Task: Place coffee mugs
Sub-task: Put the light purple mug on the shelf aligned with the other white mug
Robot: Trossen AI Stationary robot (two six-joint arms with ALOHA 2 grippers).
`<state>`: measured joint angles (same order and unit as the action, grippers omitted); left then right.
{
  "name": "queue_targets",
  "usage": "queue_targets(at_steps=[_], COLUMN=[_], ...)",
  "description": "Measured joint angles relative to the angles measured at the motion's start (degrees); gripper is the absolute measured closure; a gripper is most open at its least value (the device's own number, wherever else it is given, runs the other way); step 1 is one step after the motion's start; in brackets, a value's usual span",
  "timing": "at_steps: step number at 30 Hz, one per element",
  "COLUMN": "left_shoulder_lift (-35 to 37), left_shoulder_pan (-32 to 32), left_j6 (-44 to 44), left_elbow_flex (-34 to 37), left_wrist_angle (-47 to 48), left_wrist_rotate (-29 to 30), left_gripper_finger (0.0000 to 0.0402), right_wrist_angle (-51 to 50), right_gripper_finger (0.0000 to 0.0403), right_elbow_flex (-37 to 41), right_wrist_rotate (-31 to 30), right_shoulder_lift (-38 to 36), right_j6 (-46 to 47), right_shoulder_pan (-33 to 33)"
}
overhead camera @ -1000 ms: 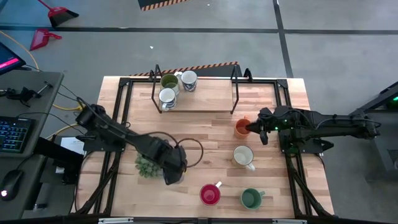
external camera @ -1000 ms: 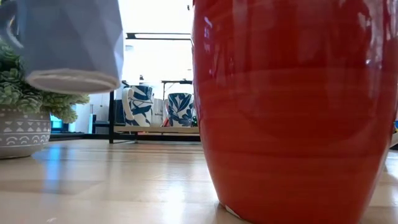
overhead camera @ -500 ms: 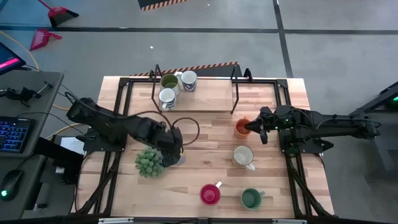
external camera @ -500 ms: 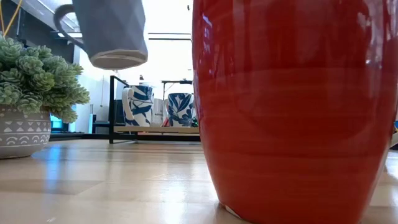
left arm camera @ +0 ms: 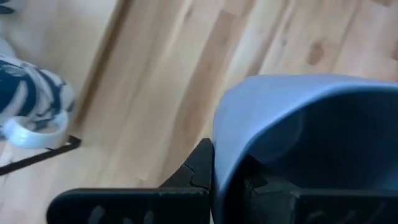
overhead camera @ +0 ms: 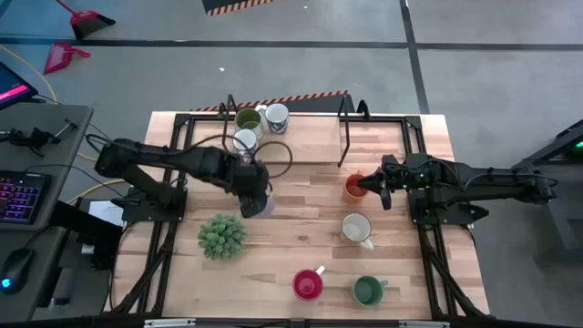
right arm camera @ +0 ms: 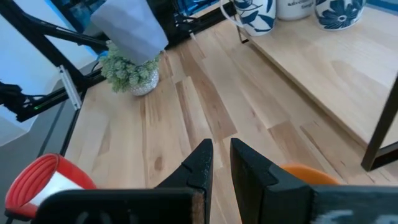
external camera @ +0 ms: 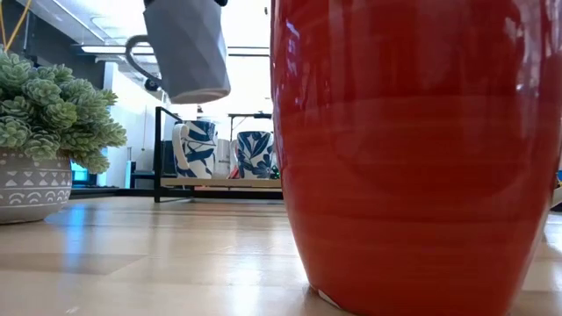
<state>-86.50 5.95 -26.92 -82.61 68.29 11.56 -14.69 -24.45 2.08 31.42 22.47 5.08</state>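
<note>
My left gripper (overhead camera: 256, 193) is shut on a blue-grey mug (external camera: 185, 51), which hangs in the air between the plant and the rack; the right wrist view shows this mug (right arm camera: 130, 25) too. My right gripper (right arm camera: 221, 157) hovers by the orange mug (overhead camera: 353, 188), its fingers a narrow slit apart with nothing between them. Olive (overhead camera: 248, 118), white (overhead camera: 276, 117) and blue-patterned (overhead camera: 244, 141) mugs stand on the rack's shelf (overhead camera: 305, 144). Cream (overhead camera: 353, 228), red (overhead camera: 307, 284) and dark green (overhead camera: 367, 292) mugs stand on the table. My left gripper holds the blue-grey mug by its wall at the rim (left arm camera: 219, 149), one finger (left arm camera: 198, 169) outside and the other inside the cup. The fingers come from above, slanting down. The mug hangs tilted and clear of the table, its handle (external camera: 137, 61) to one side.
A potted plant (overhead camera: 221, 235) stands near the table's left middle. The rack's black frame posts (overhead camera: 345, 137) rise at the shelf's ends. Bare wood lies between the rack and the plant. The red mug (external camera: 413, 149) fills most of the low view.
My left gripper has carried the blue-grey mug from beside the plant toward the table's far edge and the rack, rising a little. The mug has stayed in the hold, tilted and clear of the table.
</note>
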Motion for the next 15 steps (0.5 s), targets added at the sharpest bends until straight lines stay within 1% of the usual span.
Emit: queue_targets(at_steps=[6,15], left_shoulder_lift=[0.0,-2.3], left_shoulder_pan=[-5.8,-12.4], left_j6=[3.5,9.7], left_elbow_flex=[-1.2,-10.6], left_wrist_angle=[0.0,1.1], left_wrist_rotate=[-0.1,0.0], left_gripper_finger=[0.0396,0.0396], right_wrist_angle=[0.0,2.0], right_gripper_finger=[0.0366,0.0366], right_elbow_flex=[0.0,0.0], right_wrist_rotate=[-2.0,-2.5], right_shoulder_lift=[0.0,0.0], right_j6=[-0.5,-0.5], right_shoulder_pan=[0.0,0.0])
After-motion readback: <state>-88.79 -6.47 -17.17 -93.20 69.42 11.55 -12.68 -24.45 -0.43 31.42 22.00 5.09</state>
